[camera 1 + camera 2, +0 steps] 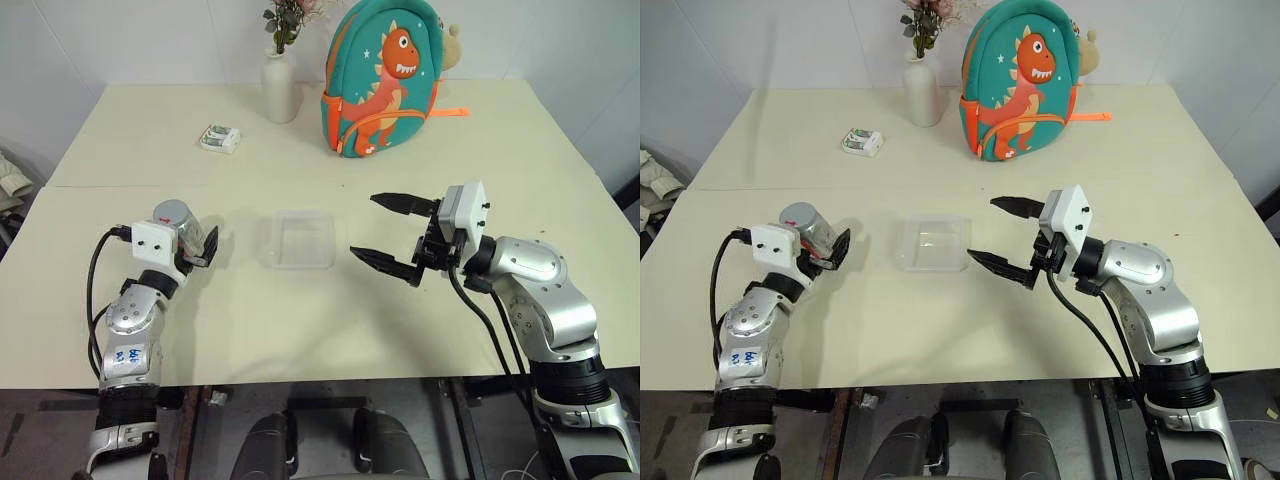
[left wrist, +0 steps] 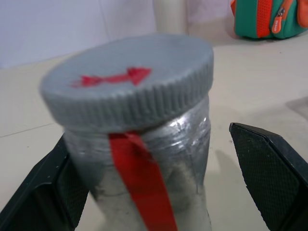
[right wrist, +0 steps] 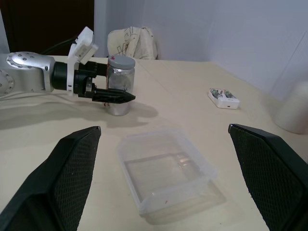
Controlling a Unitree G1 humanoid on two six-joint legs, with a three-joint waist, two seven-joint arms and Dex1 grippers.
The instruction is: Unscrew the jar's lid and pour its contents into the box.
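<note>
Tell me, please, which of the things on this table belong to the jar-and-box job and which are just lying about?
Part of the job:
- jar, standing between the open fingers of the left gripper
- lid, on the jar
- box, in the middle of the table
- right gripper, open beside the box

Just lying about:
- vase with flowers
- dinosaur backpack
- small white-and-green packet

A small silvery metallic jar (image 3: pixel 119 89) with a red strip down its side stood upright on the pale counter (image 1: pixel 330 330), with its round ribbed grey lid (image 2: pixel 129 84), marked in red on top, screwed on. Well to its right lay a shallow square box of clear plastic (image 1: pixel 296 239) with rounded corners, open side up and flat on the counter.
</note>
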